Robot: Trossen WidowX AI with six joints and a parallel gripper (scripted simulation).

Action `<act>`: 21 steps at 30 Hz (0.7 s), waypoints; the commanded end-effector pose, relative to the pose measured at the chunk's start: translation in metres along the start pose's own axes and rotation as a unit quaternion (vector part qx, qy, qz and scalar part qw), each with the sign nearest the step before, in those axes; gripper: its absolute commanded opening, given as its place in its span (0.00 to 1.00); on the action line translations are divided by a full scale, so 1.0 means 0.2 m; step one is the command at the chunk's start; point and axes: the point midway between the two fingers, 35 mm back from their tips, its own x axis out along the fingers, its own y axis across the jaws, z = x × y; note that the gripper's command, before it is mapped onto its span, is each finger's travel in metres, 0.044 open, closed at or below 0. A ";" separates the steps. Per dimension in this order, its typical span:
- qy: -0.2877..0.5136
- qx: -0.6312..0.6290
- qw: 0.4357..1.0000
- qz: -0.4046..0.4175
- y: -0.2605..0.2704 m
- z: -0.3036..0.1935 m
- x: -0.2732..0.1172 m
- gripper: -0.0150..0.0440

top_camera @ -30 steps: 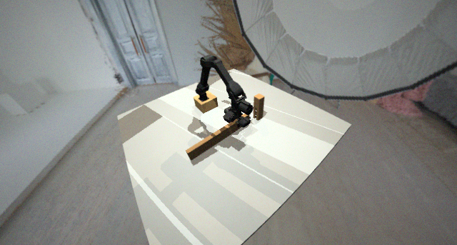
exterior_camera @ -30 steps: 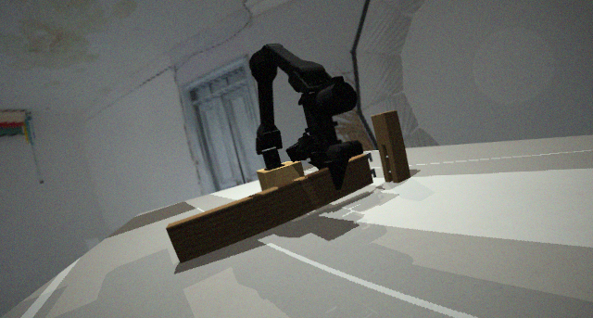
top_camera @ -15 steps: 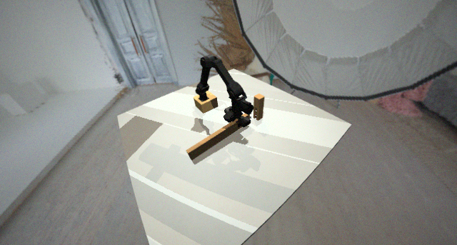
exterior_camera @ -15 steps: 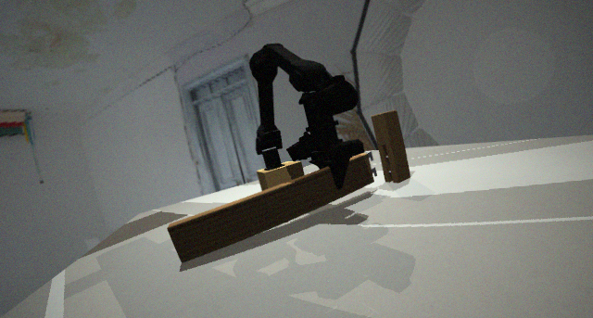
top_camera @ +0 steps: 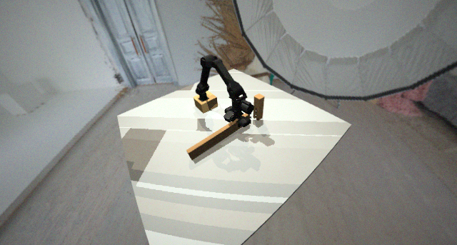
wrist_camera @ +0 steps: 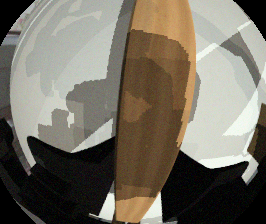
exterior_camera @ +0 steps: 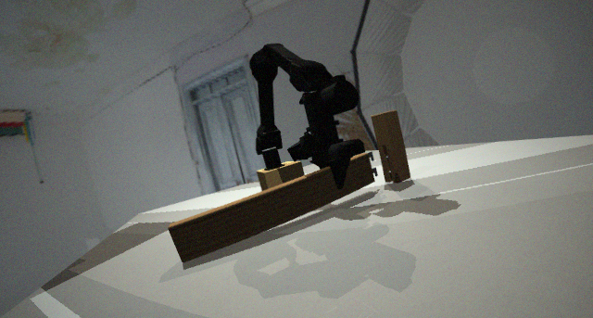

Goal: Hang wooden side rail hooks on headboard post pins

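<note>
The wooden side rail (top_camera: 214,138) (exterior_camera: 269,211) (wrist_camera: 156,100) slopes, with its hook end raised off the table and its far end down at the tabletop. My gripper (top_camera: 243,120) (exterior_camera: 340,173) (wrist_camera: 142,139) is shut on the rail near the hook end, one finger on each side. The upper steel hook (exterior_camera: 371,156) and the lower steel hook (exterior_camera: 374,171) stick out from the rail's end, a small gap short of the headboard post (top_camera: 258,107) (exterior_camera: 393,142). The post stands upright on the table, its slot (exterior_camera: 388,164) facing the hooks. The pins are too small to make out clearly.
The arm's base stands on a light wooden block (top_camera: 201,106) (exterior_camera: 293,171) (wrist_camera: 264,131), behind the rail and to the left of the post. The pale table (top_camera: 221,209) (exterior_camera: 463,262) carries patchy shadows. The table's edges show in the top view.
</note>
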 end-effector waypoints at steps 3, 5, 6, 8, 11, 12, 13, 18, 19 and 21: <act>0.001 0.001 1.000 0.003 0.00 -0.01 0.00 0.25; 0.001 0.001 1.000 0.003 0.00 -0.01 0.00 0.25; 0.001 0.001 1.000 0.003 0.00 -0.01 0.00 0.25; 0.001 0.001 1.000 0.003 0.00 -0.01 0.00 0.25; 0.001 0.001 1.000 0.003 0.00 -0.01 -0.01 0.25; 0.001 0.001 1.000 0.003 0.00 -0.01 -0.01 0.25; 0.001 0.001 1.000 0.003 0.00 -0.01 -0.01 0.25; 0.001 0.001 1.000 0.003 0.00 -0.02 -0.01 0.25; 0.001 0.001 1.000 0.003 0.01 -0.02 -0.01 0.25; 0.001 0.001 1.000 0.003 0.01 -0.02 -0.01 0.25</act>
